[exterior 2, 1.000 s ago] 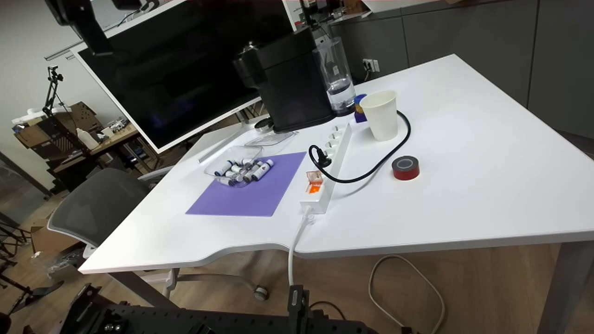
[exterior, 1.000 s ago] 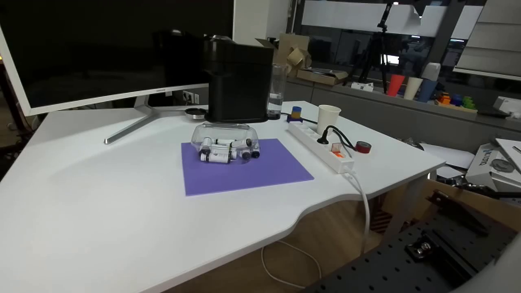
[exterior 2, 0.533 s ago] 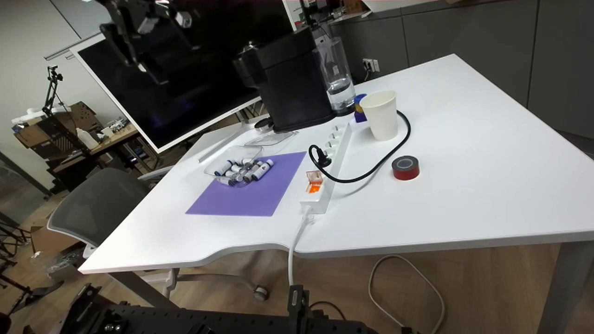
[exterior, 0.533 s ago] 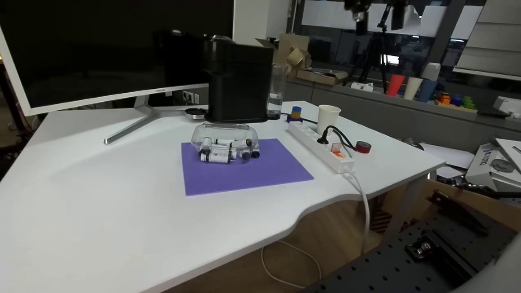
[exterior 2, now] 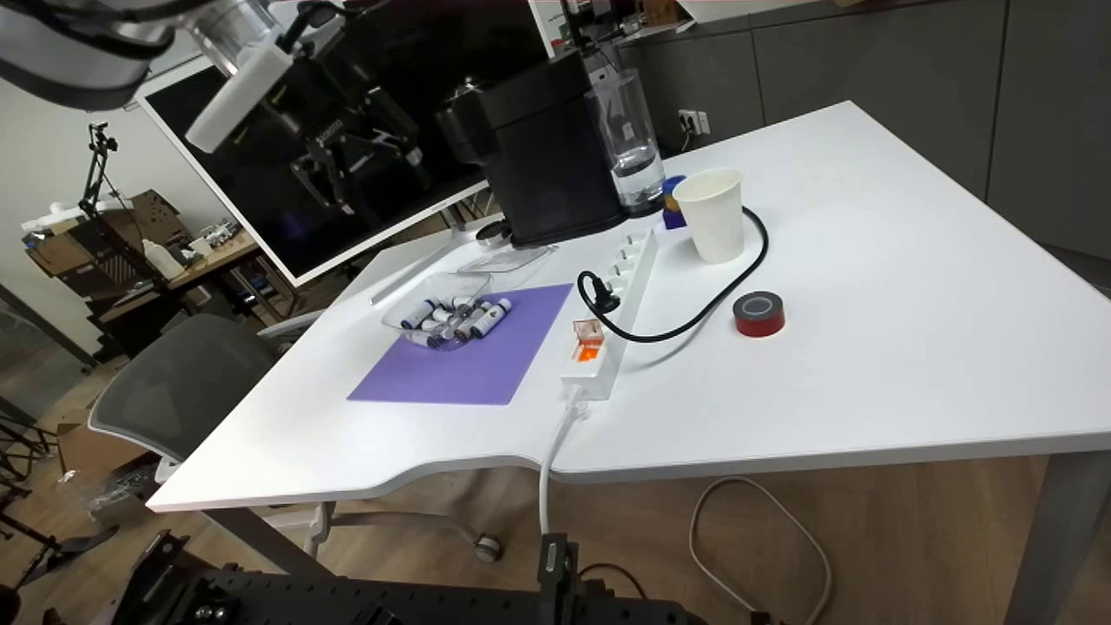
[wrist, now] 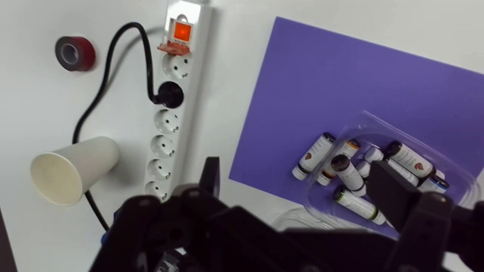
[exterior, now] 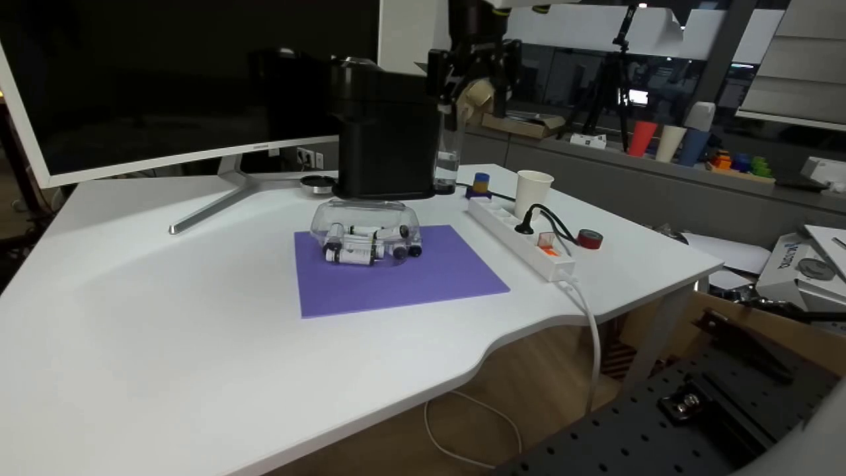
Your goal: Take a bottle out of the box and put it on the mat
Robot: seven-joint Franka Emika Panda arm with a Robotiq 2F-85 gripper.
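Note:
A clear plastic box holds several small white-labelled bottles and stands on the back part of the purple mat. The wrist view shows the box rim and the mat from above. One bottle appears to lie on the mat just outside the box's wall; another bottle leans over others inside. My gripper is open and empty, its fingers wide apart, high above the table. In the exterior views the gripper points down. Its right finger hides some bottles in the wrist view.
A tall black machine and a clear cylinder stand behind the box, near the monitor. A clear lid lies behind the box. A power strip with a black cable, a paper cup and red tape lie beside the mat.
My gripper has come down into both exterior views from the top edge and moved towards the table's back area by the black machine. The box, bottles and mat have not moved.

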